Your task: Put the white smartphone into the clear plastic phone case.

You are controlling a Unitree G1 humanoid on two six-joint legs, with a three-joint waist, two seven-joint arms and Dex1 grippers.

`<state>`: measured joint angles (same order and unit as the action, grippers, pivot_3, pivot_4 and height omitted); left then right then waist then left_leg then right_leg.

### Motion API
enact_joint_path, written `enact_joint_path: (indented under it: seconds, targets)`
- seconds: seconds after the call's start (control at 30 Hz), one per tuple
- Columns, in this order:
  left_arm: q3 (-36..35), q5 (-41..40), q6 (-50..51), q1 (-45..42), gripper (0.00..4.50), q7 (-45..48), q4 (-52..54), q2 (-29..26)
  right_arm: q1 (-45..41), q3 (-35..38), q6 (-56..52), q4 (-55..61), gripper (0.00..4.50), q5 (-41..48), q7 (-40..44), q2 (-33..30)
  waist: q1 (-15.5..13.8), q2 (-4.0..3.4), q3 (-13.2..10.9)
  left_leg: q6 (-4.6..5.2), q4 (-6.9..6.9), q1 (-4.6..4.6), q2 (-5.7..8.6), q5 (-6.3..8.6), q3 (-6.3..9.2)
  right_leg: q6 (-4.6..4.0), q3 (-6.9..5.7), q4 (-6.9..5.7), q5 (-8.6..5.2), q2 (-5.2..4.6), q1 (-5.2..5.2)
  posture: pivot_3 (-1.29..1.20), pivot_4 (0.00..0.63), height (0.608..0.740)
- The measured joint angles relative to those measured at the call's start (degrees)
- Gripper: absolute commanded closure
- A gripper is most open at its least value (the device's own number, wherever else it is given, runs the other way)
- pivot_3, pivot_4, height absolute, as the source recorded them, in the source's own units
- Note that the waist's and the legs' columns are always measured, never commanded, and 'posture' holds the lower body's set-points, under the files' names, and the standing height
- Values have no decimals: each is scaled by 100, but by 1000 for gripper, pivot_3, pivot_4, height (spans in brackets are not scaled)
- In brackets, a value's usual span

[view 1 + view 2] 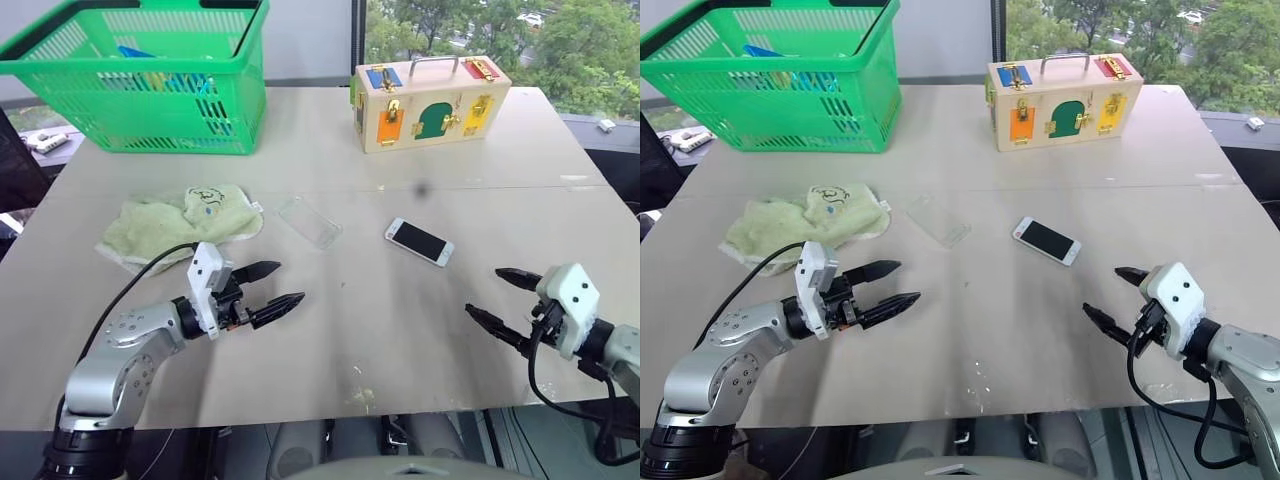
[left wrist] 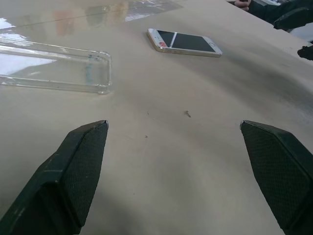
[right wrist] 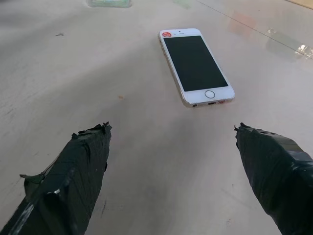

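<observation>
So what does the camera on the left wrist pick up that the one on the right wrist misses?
The left wrist view alone shows more than one end of the clear plastic phone case lying empty on the table, with the left pincer open before it. The right wrist view shows the right pincer open, facing the phone's home-button end. Both share the white smartphone, screen up, apart from the case.

The place looked like an office or test lab: a plain beige table stood by a large window overlooking treetops, bearing a green shopping basket, a wooden latch-board box and a cloth.
</observation>
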<state>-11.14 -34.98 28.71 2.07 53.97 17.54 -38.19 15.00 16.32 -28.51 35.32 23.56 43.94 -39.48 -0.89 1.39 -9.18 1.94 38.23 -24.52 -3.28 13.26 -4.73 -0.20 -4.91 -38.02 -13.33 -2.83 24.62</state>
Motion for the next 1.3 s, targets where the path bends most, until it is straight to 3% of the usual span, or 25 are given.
enact_joint_path:
  seconds: [0.07,0.2,0.27,0.5,0.7,0.8,1.0,1.13,1.17,1.3]
  targets:
    - [1,2,-17,0,0,2,-3,0,2,0,6,0,61,1,4,0,0,0,0,0,0,0,0,0,0,0,0,0,0,0,0,0,150,740]
    - [302,662,-493,-1299,0,-266,-831,121,-480,-215,107,108,61,289,-69,352,-56,-3,2,1,10,-2,4,-1,22,-9,-10,-3,5,33,-7,0,150,740]
    - [426,916,-736,-1541,0,-245,-1043,53,-528,-313,129,291,61,396,-56,359,-44,-7,5,1,7,2,3,-1,14,0,2,-2,9,33,-8,0,150,740]
    - [1275,1773,-1381,-3331,0,642,-3277,-53,-889,-671,-244,794,61,1002,66,80,-26,0,2,1,8,-14,10,-1,13,14,1,6,16,41,0,0,150,740]
    - [2213,2722,-2986,-4890,0,2084,-5767,74,-966,-595,-632,1003,61,1484,2,-255,-41,1,2,2,12,-16,20,-1,13,13,-5,4,17,45,-1,0,150,740]
    - [2367,3125,-3666,-5565,0,2292,-7016,299,-908,-457,-644,1111,61,1543,-118,-279,-44,7,-2,2,13,-21,20,0,15,14,-5,6,17,46,0,0,150,740]
    - [2590,3841,-4405,-6411,0,2346,-8489,633,-727,-203,-721,1408,61,1769,-362,-319,-18,12,-4,3,13,-22,19,0,14,15,-4,6,17,47,0,0,150,740]
    - [2701,4175,-4667,-6555,1732,2481,-8900,730,-565,-180,-763,1548,0,1844,-529,-335,5,13,-3,3,14,-18,15,0,15,15,-2,2,17,48,0,0,150,740]
    - [2707,4219,-4690,-6586,1990,2526,-8935,745,-564,-180,-763,1566,0,1856,-566,-335,3,13,-3,3,16,-18,15,0,16,15,-4,0,17,49,0,0,150,740]
    - [2675,4325,-4813,-6650,3859,2682,-9010,752,-524,-181,-763,1640,0,1866,-703,-335,5,14,-2,3,17,-16,12,0,17,14,-2,-2,17,48,-1,0,150,740]
